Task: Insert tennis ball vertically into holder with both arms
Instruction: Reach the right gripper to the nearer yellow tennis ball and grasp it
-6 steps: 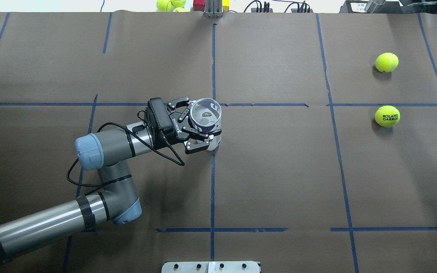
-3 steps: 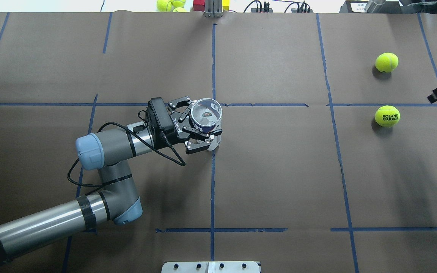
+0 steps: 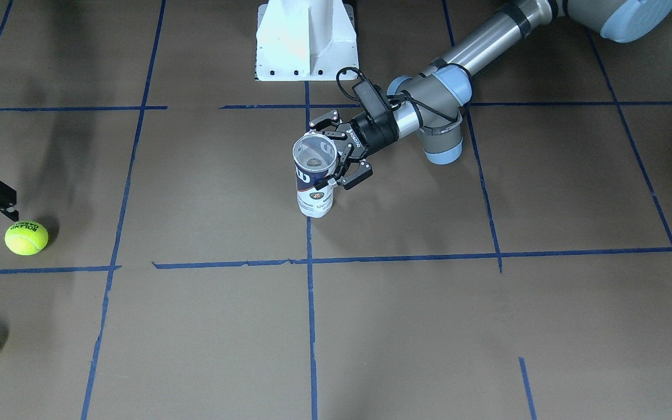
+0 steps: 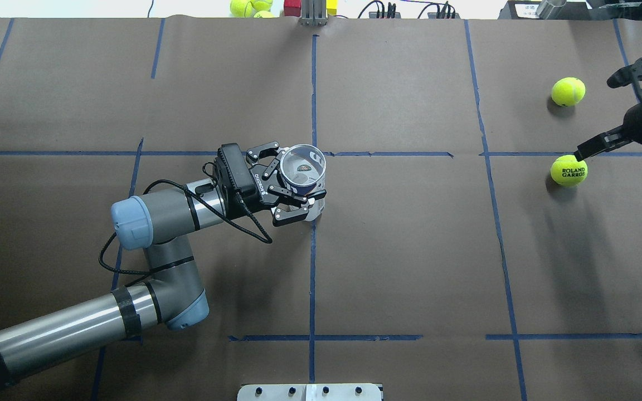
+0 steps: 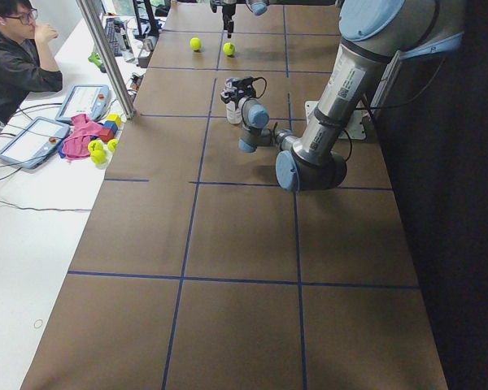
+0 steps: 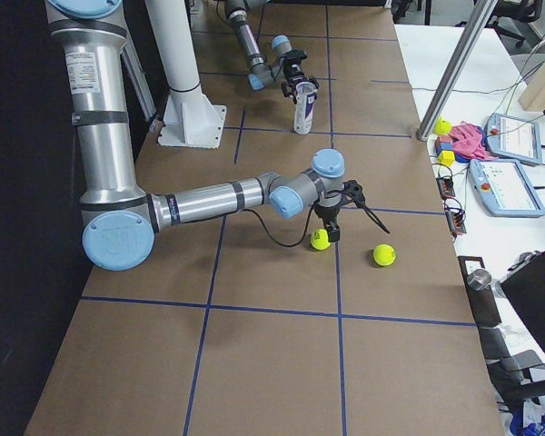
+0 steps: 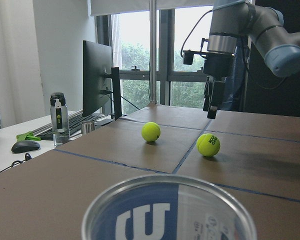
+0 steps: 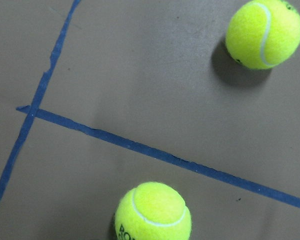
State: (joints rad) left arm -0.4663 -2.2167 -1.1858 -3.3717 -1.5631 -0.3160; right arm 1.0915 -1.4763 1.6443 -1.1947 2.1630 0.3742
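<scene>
The holder, a clear can with a navy and white label, stands upright with its open top up near the table's middle; it also shows in the front view. My left gripper is shut on the holder near its rim. Two yellow tennis balls lie at the right: a lettered one and a plain one. My right gripper is open and empty, hovering close above the lettered ball. The right wrist view shows both balls, the lettered and the plain, but no fingers.
The white pedestal base stands at the robot's side of the table. More tennis balls and coloured blocks lie beyond the far edge. A person sits at a side desk with tablets.
My right arm has come in from the right edge and its open gripper now hangs over the lettered ball. My left gripper and the holder have not moved.
</scene>
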